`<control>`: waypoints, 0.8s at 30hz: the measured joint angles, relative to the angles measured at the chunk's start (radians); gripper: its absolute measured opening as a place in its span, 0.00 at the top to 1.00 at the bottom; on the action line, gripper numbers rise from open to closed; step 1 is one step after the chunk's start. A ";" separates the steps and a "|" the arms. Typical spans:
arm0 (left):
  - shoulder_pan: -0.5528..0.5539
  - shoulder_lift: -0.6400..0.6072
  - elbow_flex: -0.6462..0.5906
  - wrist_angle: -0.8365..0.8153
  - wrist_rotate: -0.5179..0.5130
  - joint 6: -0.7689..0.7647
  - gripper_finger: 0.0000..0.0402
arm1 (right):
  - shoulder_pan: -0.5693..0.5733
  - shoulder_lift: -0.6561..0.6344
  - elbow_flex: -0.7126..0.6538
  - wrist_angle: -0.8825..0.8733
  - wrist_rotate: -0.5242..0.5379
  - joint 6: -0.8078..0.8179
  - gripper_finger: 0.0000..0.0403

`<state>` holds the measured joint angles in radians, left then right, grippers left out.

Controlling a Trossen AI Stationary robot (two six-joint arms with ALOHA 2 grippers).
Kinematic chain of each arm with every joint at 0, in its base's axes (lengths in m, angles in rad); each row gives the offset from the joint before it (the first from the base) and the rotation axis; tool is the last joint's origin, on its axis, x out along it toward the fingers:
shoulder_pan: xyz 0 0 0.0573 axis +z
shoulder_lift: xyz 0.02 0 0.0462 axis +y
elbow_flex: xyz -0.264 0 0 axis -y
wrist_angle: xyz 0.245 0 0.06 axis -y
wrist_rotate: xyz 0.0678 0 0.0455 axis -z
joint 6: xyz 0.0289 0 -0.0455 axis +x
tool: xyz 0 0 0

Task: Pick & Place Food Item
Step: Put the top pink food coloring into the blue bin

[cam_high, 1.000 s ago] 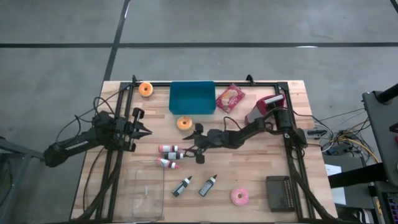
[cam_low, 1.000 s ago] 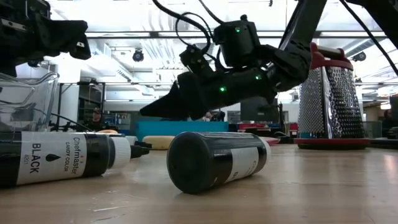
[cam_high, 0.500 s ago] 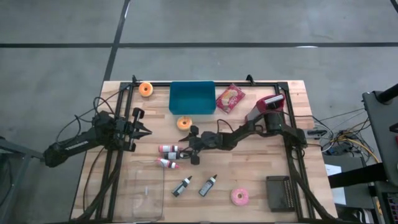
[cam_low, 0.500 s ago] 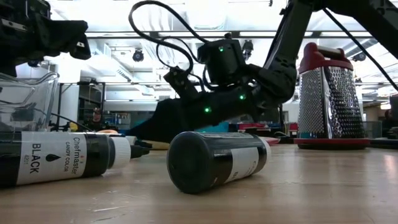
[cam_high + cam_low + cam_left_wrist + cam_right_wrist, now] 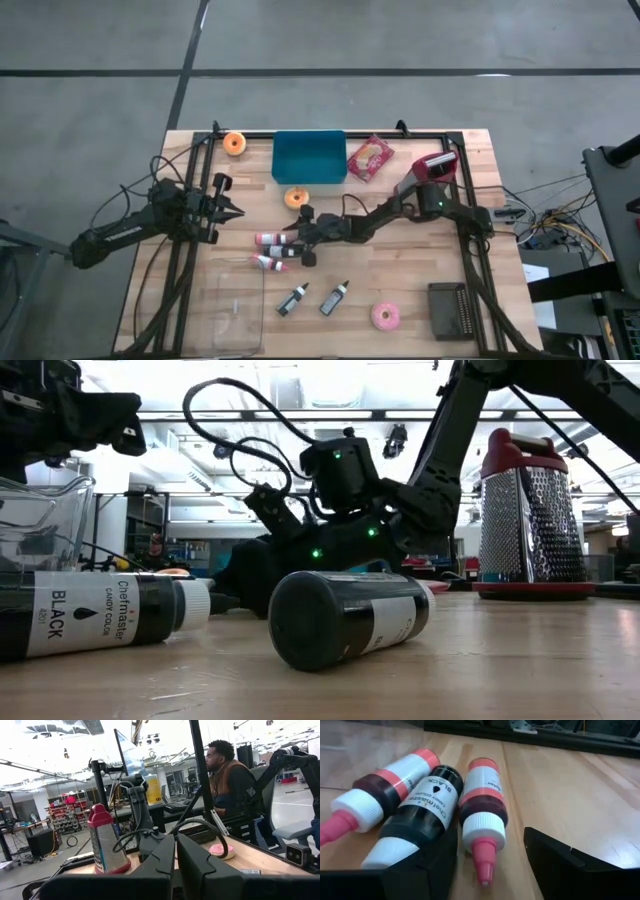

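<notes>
High view shows my table (image 5: 420, 290), and my right arm has stretched further across it and dropped low. My left gripper (image 5: 233, 211) waits near the left edge with its fingers together. My right gripper (image 5: 296, 246) now sits down at the little bottles. Its fingers are apart, one on each side of the pink-tipped bottle (image 5: 481, 815), beside the black bottle (image 5: 422, 807). I think I am about to squeeze and pick it up.
</notes>
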<state>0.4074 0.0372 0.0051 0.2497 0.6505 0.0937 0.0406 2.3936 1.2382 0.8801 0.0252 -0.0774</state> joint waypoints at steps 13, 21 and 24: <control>0.000 0.000 0.000 0.000 0.000 0.000 0.94 | -0.001 -0.002 0.006 -0.010 0.000 -0.014 0.55; 0.000 0.000 0.000 0.000 0.000 0.000 0.94 | -0.001 -0.002 0.011 -0.012 0.000 -0.035 0.68; 0.000 0.000 0.000 0.000 0.000 0.000 0.94 | -0.001 -0.002 0.011 -0.014 0.001 -0.035 0.72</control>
<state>0.4073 0.0372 0.0051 0.2497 0.6502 0.0937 0.0399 2.3920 1.2491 0.8659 0.0257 -0.1120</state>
